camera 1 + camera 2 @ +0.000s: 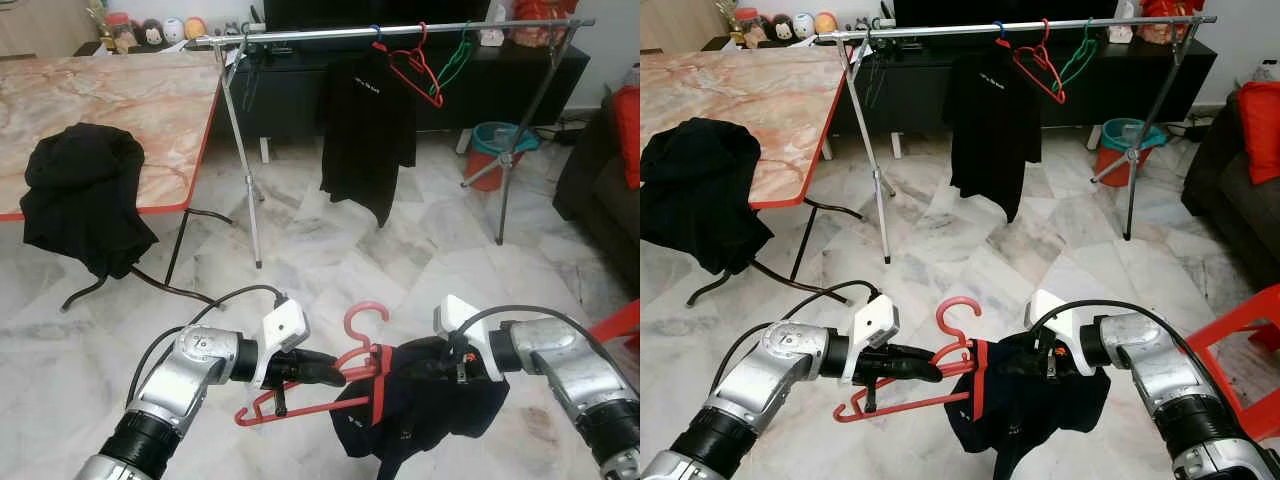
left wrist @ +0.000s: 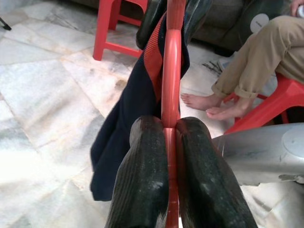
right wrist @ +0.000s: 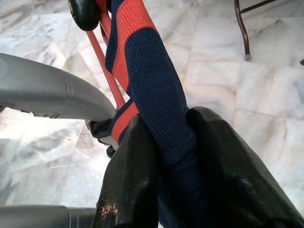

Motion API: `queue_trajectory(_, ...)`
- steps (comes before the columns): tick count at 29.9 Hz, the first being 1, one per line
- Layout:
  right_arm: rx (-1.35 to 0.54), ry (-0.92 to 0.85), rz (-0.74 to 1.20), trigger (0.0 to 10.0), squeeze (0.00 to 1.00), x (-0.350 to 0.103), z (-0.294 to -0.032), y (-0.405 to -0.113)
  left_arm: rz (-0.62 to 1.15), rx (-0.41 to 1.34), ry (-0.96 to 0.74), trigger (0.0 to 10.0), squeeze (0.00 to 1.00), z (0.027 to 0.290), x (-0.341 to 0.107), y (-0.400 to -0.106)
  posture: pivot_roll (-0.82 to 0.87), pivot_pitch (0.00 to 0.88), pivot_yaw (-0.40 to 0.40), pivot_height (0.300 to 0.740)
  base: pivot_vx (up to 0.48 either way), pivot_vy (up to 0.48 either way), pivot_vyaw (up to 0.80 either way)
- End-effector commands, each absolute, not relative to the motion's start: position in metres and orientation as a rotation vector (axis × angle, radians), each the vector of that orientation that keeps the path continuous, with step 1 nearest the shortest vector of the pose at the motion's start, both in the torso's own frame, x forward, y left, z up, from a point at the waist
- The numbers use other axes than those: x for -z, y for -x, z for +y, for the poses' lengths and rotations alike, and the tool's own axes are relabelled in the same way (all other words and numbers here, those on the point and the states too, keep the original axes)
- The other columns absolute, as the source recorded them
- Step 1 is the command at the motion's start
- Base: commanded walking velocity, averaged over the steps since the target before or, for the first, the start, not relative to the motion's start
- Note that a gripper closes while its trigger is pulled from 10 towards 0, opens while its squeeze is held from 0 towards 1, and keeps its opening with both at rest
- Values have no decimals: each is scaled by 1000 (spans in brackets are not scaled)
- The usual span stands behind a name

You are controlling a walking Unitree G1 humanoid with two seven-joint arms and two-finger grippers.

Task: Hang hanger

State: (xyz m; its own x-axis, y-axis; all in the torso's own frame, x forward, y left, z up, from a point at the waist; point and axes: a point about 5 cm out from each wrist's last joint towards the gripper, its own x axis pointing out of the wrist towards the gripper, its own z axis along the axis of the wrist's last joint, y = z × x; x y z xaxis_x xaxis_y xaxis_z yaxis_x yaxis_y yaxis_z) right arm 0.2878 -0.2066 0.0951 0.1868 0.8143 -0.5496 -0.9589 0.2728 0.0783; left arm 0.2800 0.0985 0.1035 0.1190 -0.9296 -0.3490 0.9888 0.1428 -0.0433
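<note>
White marble floor [image 1: 330, 250] runs across the room, with a silver drying rack [image 1: 400, 33] standing ahead of you in front of a dark TV cabinet [image 1: 290, 95]. On its rail you have a black shirt [image 1: 366, 140] hanging, and beside it an empty red hanger [image 1: 412, 68] and a green hanger [image 1: 454, 60]. On your left sits a marble-pattern table with a red edge [image 1: 110, 100]; black clothing [image 1: 85, 195] is draped over its near corner. A green-rimmed red bucket [image 1: 497, 150] stands behind the rack's right leg, and a dark sofa [image 1: 600, 170] with a red cushion sits at the right.

Low in front of you, your left gripper [image 1: 325, 370] is clamped on the task's red hanger [image 1: 345, 375]; in the left wrist view both black fingers [image 2: 142, 175] press on the red bar from either side. A navy garment with orange trim [image 1: 420, 405] is draped on that hanger. Your right gripper [image 1: 1025, 362] is closed on the garment's fabric, with the knit cloth pinched between its fingers [image 3: 133, 175] in the right wrist view. The hanger is held over the floor, well apart from the rack, hook pointing up.

A person's bare feet [image 2: 209, 105] and tan trouser leg [image 2: 256, 52] show on a red plastic chair [image 2: 266, 107]; another red stool [image 2: 116, 23] stands behind.
</note>
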Motion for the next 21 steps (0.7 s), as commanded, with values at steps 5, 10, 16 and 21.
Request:
queue_trajectory(5, -1349, 252, 500, 0, 0, -96, -190, -284, 251, 1457, -229, 10000, 0, 88, -117, -286, -19, 56, -14, 740, 0, 0, 0)
queue_trajectory(10, -1370, 237, 502, 0, 0, -94, -186, -282, 247, 1468, -249, 10000, 0, 86, -118, -288, -24, 46, -12, 740, 0, 0, 0)
queue_trajectory(16, -1378, 233, 503, 0, 0, -92, -183, -280, 247, 1476, -259, 10000, 0, 84, -115, -287, -26, 35, -11, 740, 0, 0, 0)
queue_trajectory(21, -1383, 236, 502, 0, 0, -91, -182, -279, 245, 1476, -256, 10000, 1000, 83, -115, -288, -27, 28, -10, 740, 0, 0, 0)
